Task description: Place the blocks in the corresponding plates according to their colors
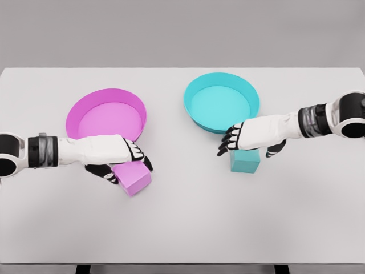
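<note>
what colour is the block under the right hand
Teal, matching the teal plate behind it; the block shows best in the head view.

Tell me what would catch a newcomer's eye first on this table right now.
Two bright plates sit toward the back of the white table: a pink plate at left and a cyan plate at right. In front of each lies a matching block, the pink block under the left hand and the cyan block under the right hand.

Blocks [134, 177] before plates [106, 97]
</note>
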Available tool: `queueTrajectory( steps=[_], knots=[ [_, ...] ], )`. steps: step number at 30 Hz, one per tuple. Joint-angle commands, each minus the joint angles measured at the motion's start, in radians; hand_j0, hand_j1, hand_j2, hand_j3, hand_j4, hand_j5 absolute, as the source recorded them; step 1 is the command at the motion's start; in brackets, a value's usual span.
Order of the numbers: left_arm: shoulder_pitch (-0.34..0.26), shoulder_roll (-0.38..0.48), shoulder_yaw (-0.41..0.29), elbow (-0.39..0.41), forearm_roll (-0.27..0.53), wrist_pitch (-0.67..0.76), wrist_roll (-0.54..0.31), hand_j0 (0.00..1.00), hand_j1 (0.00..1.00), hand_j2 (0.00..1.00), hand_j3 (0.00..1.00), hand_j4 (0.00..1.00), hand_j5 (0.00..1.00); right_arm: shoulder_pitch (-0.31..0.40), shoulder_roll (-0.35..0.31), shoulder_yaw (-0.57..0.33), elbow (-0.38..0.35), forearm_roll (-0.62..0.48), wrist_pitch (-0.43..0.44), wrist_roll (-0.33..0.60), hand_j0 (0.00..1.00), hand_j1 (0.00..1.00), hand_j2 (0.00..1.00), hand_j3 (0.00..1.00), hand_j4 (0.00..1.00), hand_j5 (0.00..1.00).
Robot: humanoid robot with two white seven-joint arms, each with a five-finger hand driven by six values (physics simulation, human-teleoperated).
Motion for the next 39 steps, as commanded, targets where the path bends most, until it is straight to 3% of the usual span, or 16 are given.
queueTrajectory(
  steps=[1,6,12,15,16,20,27,29,31,39],
  knots=[
    [-0.003,0.005,0.0,-0.009,0.038,-0.005,0.0,0.52,0.52,0.52,0.52,0.52,0.52,0.0,0.007,-0.001,0.003,0.0,0.002,0.003,1.0,1.0,1.0,1.0,1.0,1.0],
    [-0.029,0.017,0.002,-0.015,0.114,-0.016,0.0,0.5,0.5,0.5,0.5,0.5,0.5,0.003,0.009,-0.001,0.004,0.003,0.002,0.005,1.0,1.0,1.0,1.0,1.0,1.0],
    [-0.068,0.045,0.009,0.008,0.15,-0.016,0.0,0.49,0.49,0.49,0.49,0.49,0.49,0.017,0.023,-0.001,0.007,0.023,0.002,0.014,1.0,1.0,1.0,1.0,1.0,1.0],
    [-0.097,0.045,0.012,0.095,0.15,-0.016,0.0,0.49,0.49,0.49,0.49,0.49,0.49,0.015,0.02,-0.002,0.007,0.035,0.002,0.016,1.0,1.0,1.0,1.0,1.0,1.0],
    [-0.103,0.046,0.015,0.117,0.15,-0.016,0.0,0.49,0.49,0.49,0.49,0.49,0.49,0.015,0.018,-0.002,0.006,0.049,0.002,0.017,0.92,0.92,0.92,0.92,0.92,0.92],
    [-0.13,0.037,0.045,0.227,0.147,-0.016,0.0,0.49,0.49,0.49,0.49,0.49,0.49,0.017,0.02,-0.002,-0.001,0.052,0.002,0.057,0.77,0.77,0.77,0.77,0.77,0.77],
    [-0.13,-0.003,0.134,0.35,0.136,-0.016,0.0,0.53,0.53,0.53,0.53,0.53,0.53,0.026,0.024,-0.002,-0.002,0.052,0.002,0.074,0.71,0.71,0.71,0.71,0.71,0.71],
    [-0.13,-0.006,0.149,0.355,0.136,-0.016,0.0,0.68,0.68,0.68,0.68,0.68,0.68,0.026,0.024,-0.004,-0.005,0.052,0.002,0.074,0.71,0.71,0.71,0.71,0.71,0.71],
    [-0.13,-0.006,0.166,0.37,0.137,-0.016,0.0,0.99,0.99,0.99,0.99,0.99,0.99,0.023,0.023,-0.008,-0.011,0.049,0.002,0.072,0.71,0.71,0.71,0.71,0.71,0.71],
    [-0.143,0.017,0.183,0.398,0.145,-0.016,0.0,1.0,1.0,1.0,1.0,1.0,1.0,0.012,0.017,-0.045,-0.057,0.042,0.002,0.069,0.71,0.71,0.71,0.71,0.71,0.71]
  ],
)
